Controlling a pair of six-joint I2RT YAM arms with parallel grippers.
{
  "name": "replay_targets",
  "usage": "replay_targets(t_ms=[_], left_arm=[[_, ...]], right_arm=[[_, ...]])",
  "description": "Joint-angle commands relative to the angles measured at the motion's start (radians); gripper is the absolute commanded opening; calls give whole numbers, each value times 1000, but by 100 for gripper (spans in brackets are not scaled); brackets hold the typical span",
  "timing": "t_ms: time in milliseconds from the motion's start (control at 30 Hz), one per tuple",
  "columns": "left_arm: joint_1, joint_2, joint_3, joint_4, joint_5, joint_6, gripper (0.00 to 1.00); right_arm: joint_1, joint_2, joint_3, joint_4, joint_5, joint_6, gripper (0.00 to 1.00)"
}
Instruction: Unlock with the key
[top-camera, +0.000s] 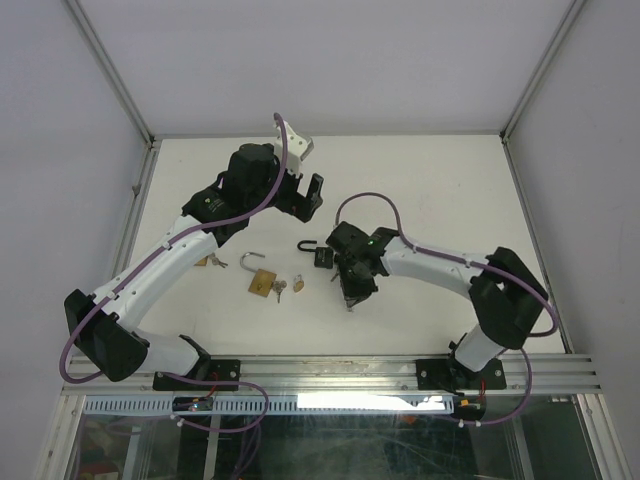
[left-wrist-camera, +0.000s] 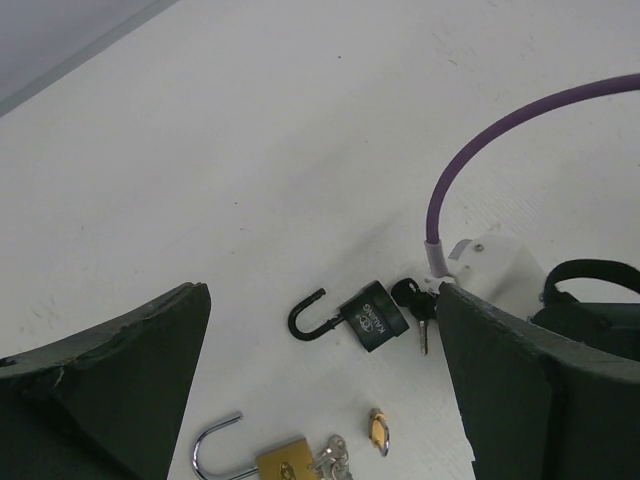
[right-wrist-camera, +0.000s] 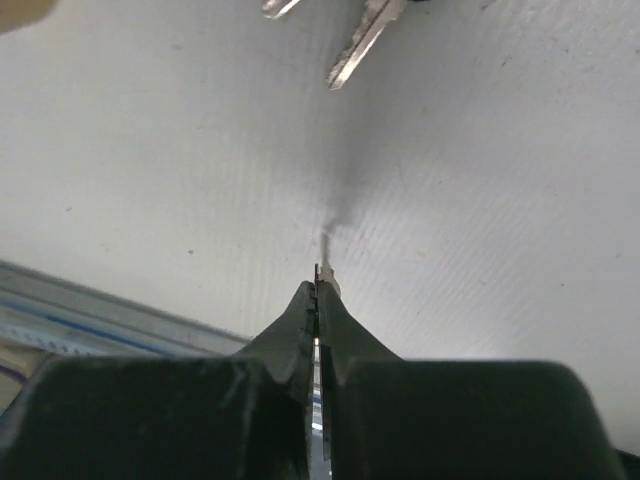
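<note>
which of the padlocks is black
The black padlock, its dark shackle swung open, beside the right arm; the big brass padlock and tiny brass lock are gold-coloured.

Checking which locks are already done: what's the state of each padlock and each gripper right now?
black padlock: shackle swung open, lying flat.
brass padlock: shackle open, keys at its body.
small brass padlock: shackle looks closed, too small to be sure.
left gripper: open wide, empty.
right gripper: shut, thin metal sliver at its tips.
</note>
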Motion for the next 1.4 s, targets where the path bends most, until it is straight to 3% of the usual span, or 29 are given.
replay_targets(t_ms=[0,200,400,567,633,700,800,867,933,1167,1367], left_arm=[[13,-28,13,45,55,27,99],[13,-70,1,47,190,64,99],[16,-135,-17,85,395,128,99],[42,-125,1,59,668,154,98],[42,-118,14,19,890,210,95],[42,-102,28,-26,1005,266,87],[42,-84,56,-61,1064,374,76],[36,-91,41,42,1083,359,74],[37,-109,-6,230,1073,210,73],[30,-188,-227,683,1095,-62,70],[3,-193,-327,895,1015,-276,59]], right_arm=[[-6,-171,17,30,-35,-76,0],[-17,-371,28,66,-153,-231,0],[-78,-494,209,-30,-320,-397,0],[-112,-429,532,-251,-445,-565,0],[-115,-376,671,-348,-447,-606,0],[-115,-329,795,-420,-459,-637,0],[-116,-280,919,-456,-486,-674,0],[-116,-257,959,-451,-483,-687,0],[-115,-226,997,-442,-478,-698,0],[-116,-218,975,-341,-443,-731,0],[-116,-226,956,-285,-401,-747,0]])
